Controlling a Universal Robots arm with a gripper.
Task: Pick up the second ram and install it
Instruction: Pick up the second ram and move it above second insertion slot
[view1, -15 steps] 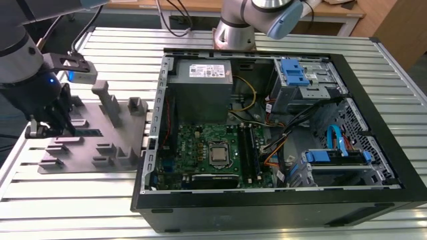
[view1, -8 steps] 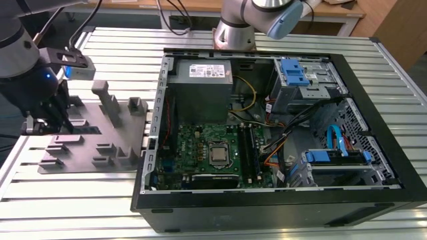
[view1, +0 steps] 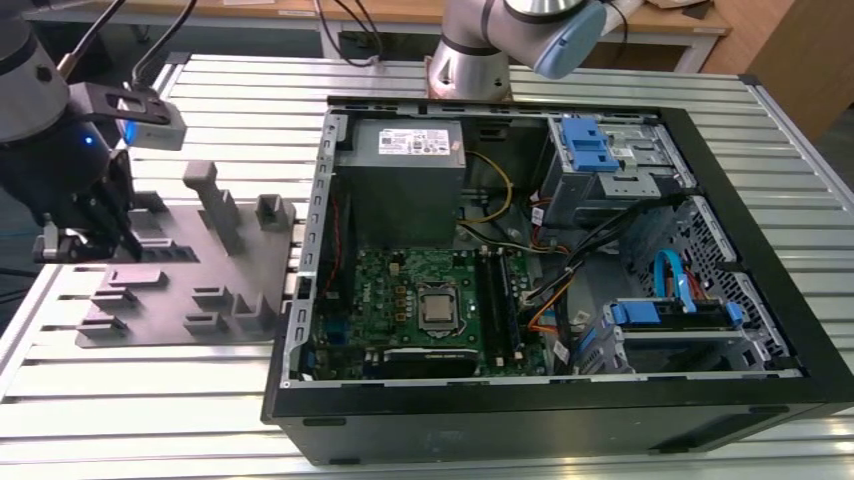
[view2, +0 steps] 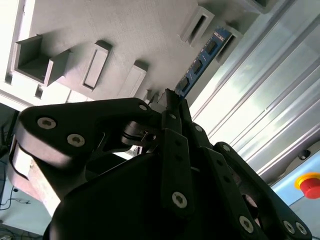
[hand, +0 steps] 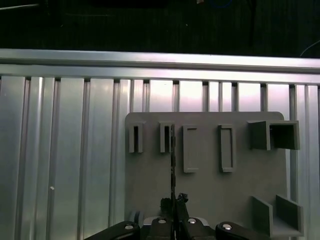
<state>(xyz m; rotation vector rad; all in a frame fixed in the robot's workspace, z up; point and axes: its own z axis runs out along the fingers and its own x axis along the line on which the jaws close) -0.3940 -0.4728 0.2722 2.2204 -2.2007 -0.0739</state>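
- Setting: a robotics laboratory or workshop, fitted out for computer assembly.
- Surface (view1: 160, 410): ribbed aluminium profile, as used for machine benches; the base of a robot arm (view1: 470, 60) stands at its far edge.
- Desktop computer case (view1: 534, 425): lies on its side with the panel off, exposing the motherboard (view1: 427, 300) and wiring.
- Grey moulded tray (view1: 174, 270): a fixture of slots and posts, over which the end effector (view2: 172, 97) clasps the second ram (view2: 202, 57).
- Red push-button (view2: 311, 186) on a yellow collar, of the emergency-stop kind.
- Wooden surface (view1: 267, 12) with trailing cables (view1: 350, 18) behind.
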